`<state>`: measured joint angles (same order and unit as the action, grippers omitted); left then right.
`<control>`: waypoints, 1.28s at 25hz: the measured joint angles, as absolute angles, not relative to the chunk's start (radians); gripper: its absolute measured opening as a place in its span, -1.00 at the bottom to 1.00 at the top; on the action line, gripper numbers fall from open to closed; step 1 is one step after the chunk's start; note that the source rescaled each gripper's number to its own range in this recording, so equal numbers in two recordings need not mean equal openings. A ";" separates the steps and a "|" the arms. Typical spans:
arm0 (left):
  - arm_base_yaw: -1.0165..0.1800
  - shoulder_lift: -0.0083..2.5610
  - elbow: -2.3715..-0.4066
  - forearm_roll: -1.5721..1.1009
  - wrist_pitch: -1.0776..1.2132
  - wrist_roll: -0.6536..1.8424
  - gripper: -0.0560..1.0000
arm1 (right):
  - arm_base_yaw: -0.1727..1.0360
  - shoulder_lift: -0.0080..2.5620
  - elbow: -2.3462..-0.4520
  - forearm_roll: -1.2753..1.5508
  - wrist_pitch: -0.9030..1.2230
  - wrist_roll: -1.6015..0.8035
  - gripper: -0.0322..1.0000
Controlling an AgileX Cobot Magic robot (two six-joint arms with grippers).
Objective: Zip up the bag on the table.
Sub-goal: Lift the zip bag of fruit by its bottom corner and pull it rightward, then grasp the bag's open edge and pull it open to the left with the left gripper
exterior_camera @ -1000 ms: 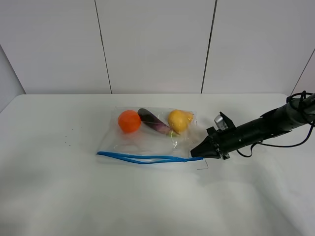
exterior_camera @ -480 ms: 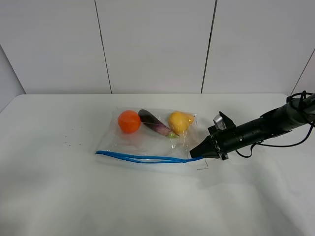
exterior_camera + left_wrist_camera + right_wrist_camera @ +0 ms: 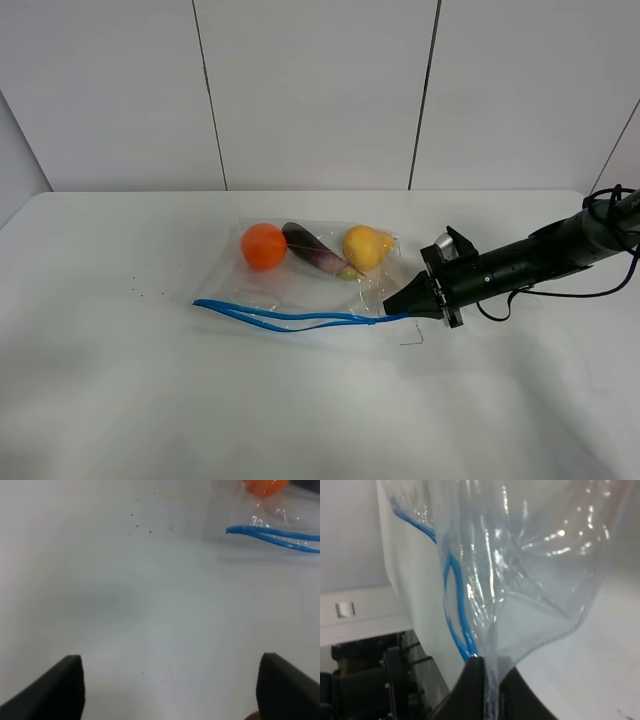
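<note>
The bag (image 3: 300,280) lies on the table (image 3: 150,400), clear plastic with a blue zipper strip (image 3: 290,317) along its near edge. An orange (image 3: 263,245), an eggplant (image 3: 318,250) and a yellow pear (image 3: 366,246) show through it. My right gripper (image 3: 400,306) is shut on the bag's right corner, lifting that end of the strip; the wrist view shows its fingers pinching the plastic (image 3: 490,680). My left gripper (image 3: 170,690) is open and empty over bare table, apart from the strip's left end (image 3: 235,530). The left arm is out of the exterior view.
White wall panels stand behind the table's far edge. The right arm (image 3: 540,258) with its cables reaches in from the right edge. Small dark specks dot the table (image 3: 145,527) left of the bag.
My right gripper has lifted the bag's right corner slightly. The zipper strip's two sides gape apart more at the left.
</note>
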<state>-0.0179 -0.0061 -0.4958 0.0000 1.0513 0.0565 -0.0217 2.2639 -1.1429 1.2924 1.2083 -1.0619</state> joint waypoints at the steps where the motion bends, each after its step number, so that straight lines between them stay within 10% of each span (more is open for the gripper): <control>1: -0.018 -0.006 -0.496 0.000 1.051 0.056 1.00 | -0.022 2.255 -1.143 1.296 1.208 -1.055 -0.94; 32: -0.018 -0.006 -0.496 0.000 1.051 0.056 1.00 | -0.022 2.108 -1.142 1.338 1.208 -0.960 -0.94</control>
<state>-0.0179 -0.0061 -0.4958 0.0000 1.0513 0.0565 -0.0217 2.1076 -1.1420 1.3384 1.2083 -0.9600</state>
